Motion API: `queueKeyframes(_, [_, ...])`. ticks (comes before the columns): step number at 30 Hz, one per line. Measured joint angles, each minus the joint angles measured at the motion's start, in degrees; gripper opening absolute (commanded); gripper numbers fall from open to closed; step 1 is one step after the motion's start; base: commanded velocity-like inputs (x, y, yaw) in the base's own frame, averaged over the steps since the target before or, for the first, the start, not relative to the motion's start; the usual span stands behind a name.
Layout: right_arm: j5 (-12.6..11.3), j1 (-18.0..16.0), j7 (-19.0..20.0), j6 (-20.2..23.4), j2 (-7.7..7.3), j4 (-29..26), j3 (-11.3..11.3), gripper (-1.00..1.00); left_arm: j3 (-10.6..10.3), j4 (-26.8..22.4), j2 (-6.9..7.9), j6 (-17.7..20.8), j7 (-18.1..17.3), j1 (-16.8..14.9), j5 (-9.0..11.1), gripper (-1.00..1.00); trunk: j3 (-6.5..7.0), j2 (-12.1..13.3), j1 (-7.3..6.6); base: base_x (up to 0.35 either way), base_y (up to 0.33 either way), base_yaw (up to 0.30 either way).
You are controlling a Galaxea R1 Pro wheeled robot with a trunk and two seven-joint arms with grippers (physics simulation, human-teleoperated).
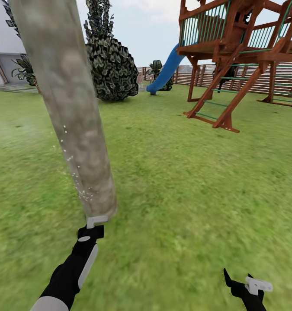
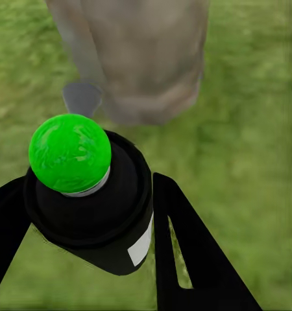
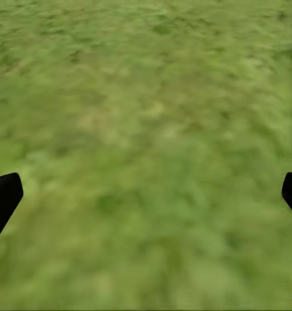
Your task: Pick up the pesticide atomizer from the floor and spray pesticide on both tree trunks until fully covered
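Observation:
A thick, mottled grey-beige tree trunk (image 1: 72, 116) rises at the left of the head view, and small white specks dot its lower part. My left gripper (image 1: 94, 225) sits right at the trunk's base. In the left wrist view it (image 2: 87, 223) is shut on the pesticide atomizer (image 2: 94, 214), a dark bottle with a round green top (image 2: 69, 152) and a whitish label. The bottle points at the trunk's base (image 2: 146, 58). My right gripper (image 1: 249, 286) hangs low at the right over the grass floor (image 3: 146, 129). It (image 3: 146, 194) is open and holds nothing.
A wooden play structure (image 1: 236, 56) with a blue slide (image 1: 165, 69) stands at the back right before a slatted fence (image 1: 284, 80). A round dark bush (image 1: 111, 65) is behind the trunk. A white house (image 1: 1, 47) is far left. Lawn lies all around.

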Motion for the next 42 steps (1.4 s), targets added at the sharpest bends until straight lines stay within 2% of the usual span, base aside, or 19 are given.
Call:
queueKeyframes(6, [0.00,0.00,0.00,0.00,0.04,0.00,0.00,1.00,0.00,0.01,0.04,0.00,0.01,0.01,-0.05,-1.00,0.00,0.00,0.00,0.160,-0.263,0.074])
queueKeyframes(42, [0.00,0.00,0.00,0.00,0.01,0.00,0.00,1.00,-0.08,0.01,-0.01,0.00,0.00,0.02,-0.21,-1.00,0.00,0.00,0.00,0.155,-0.261,0.275])
